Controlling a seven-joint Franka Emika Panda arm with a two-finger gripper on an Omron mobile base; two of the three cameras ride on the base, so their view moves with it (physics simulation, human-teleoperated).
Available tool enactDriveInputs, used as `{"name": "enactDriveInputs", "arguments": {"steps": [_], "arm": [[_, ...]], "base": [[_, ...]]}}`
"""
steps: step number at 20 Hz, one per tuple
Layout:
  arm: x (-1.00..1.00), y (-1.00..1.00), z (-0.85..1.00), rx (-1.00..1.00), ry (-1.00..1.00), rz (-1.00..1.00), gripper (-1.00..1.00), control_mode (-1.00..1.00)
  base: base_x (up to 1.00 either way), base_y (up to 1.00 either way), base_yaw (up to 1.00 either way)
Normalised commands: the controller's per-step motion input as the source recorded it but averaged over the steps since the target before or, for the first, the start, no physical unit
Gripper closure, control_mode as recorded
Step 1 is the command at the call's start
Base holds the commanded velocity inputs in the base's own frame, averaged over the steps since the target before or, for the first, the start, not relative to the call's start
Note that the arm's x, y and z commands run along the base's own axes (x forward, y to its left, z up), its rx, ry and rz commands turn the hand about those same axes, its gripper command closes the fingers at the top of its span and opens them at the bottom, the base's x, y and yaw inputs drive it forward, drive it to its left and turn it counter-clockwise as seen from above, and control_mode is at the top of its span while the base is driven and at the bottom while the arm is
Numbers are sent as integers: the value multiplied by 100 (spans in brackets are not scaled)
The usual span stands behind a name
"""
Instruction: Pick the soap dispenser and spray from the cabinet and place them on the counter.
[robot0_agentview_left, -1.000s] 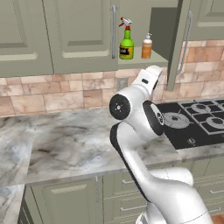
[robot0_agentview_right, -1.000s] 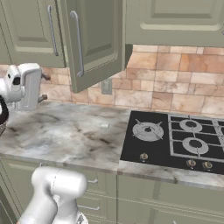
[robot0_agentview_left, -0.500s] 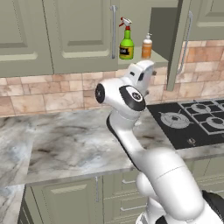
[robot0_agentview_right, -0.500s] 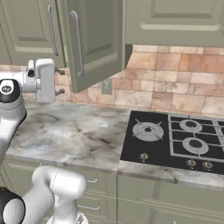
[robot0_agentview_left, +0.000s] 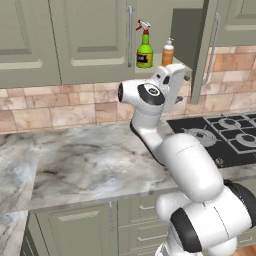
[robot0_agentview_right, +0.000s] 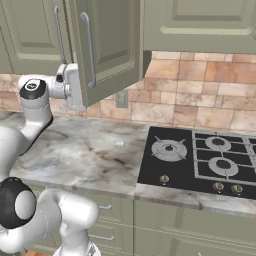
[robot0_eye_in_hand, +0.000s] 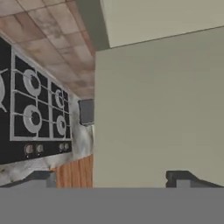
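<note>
While raised below the cabinet (robot0_agentview_left: 100, 40), the pincer (robot0_eye_in_hand: 111, 177) gapes sideways

You have an open cabinet (robot0_agentview_left: 175, 30) in the upper middle of the left base view, where the spray (robot0_agentview_left: 144, 44) and soap dispenser (robot0_agentview_left: 168, 51) stand side by side at the shelf's front edge. The open door (robot0_agentview_left: 206, 45) hangs just right of them and blocks that side. Below, the counter (robot0_agentview_left: 85, 165) at lower left is bare; the stovetop (robot0_agentview_left: 227, 140) takes the right.
</note>
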Motion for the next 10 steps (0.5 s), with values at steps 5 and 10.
{"name": "enactDriveInputs", "arguments": {"steps": [5,10], "arm": [[6,-75,0,-1,-7,-14,-100,-100],[1,-79,0,0,-13,-7,-100,-100]], "base": [[0,0,0],[0,0,0]]}}
